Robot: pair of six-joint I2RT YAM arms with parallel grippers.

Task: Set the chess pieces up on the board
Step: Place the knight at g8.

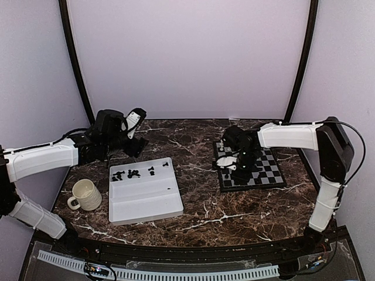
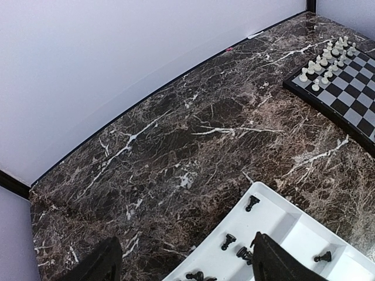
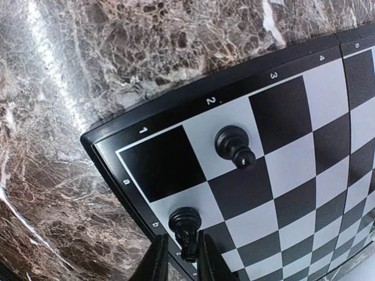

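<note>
Letting go of a black piece's top, the right fingers (image 3: 157, 263) stand narrow over the board's (image 3: 281, 111) corner. We judge it light, rigid, slick, easily toppled. Left fingers (image 2: 102, 263) wide, empty, near the tray (image 2: 293, 234).

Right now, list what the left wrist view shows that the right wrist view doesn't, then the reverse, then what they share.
Left wrist only: the white tray holding loose black pieces, and white pieces lined along one edge of the chessboard. Right wrist only: the chessboard's numbered, lettered corner, a standing black piece, and a second black piece standing between the right gripper's opening jaws. Both: the chessboard and the marble table.
</note>
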